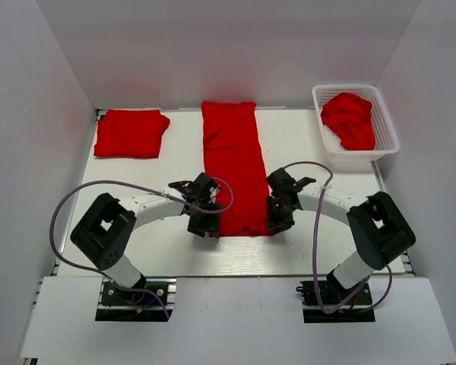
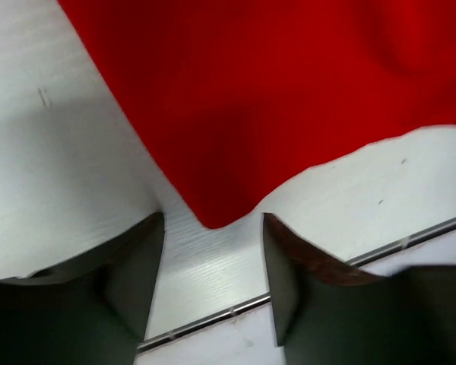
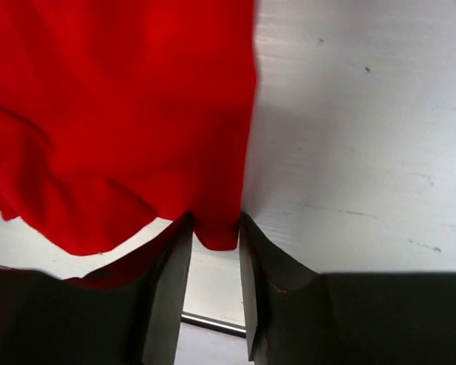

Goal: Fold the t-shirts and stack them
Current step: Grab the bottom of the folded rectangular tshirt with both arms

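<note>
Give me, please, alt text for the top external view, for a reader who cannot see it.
A long shirt, red and folded into a strip, lies in the middle of the table, with the left fingers and right fingers at its near corners. A folded shirt lies far left; a crumpled shirt sits in a basket far right.

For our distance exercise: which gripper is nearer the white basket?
Right. The right gripper is closing on the long shirt's corner on the basket's side; the left gripper is at the opposite corner.
</note>
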You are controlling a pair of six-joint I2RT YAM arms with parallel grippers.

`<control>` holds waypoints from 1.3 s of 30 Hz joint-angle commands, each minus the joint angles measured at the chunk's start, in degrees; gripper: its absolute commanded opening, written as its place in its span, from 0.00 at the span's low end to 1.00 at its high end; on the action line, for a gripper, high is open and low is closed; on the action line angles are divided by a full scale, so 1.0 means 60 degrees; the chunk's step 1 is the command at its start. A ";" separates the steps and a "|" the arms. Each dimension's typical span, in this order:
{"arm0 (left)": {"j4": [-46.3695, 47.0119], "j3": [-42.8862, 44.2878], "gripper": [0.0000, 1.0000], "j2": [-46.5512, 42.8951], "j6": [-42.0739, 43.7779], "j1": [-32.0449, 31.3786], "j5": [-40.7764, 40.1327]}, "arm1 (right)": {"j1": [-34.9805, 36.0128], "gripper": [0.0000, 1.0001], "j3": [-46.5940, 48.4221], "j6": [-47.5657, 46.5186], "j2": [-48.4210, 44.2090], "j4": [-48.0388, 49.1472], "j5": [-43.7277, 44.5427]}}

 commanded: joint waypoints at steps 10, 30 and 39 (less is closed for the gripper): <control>-0.0478 0.0750 0.03 0.1031 0.0572 -0.0214 -0.0326 | 0.0022 0.00 -0.0137 -0.0223 0.0109 0.0010 -0.0529; -0.3072 0.2492 0.00 0.0268 -0.0513 -0.0594 -0.1073 | 0.0125 0.00 0.0064 0.0042 -0.1491 -0.1454 -0.0912; -0.3072 0.3986 0.00 0.1177 -0.0161 -0.0214 -0.1849 | -0.0124 0.00 0.2041 -0.0222 -0.0407 -0.2070 0.0511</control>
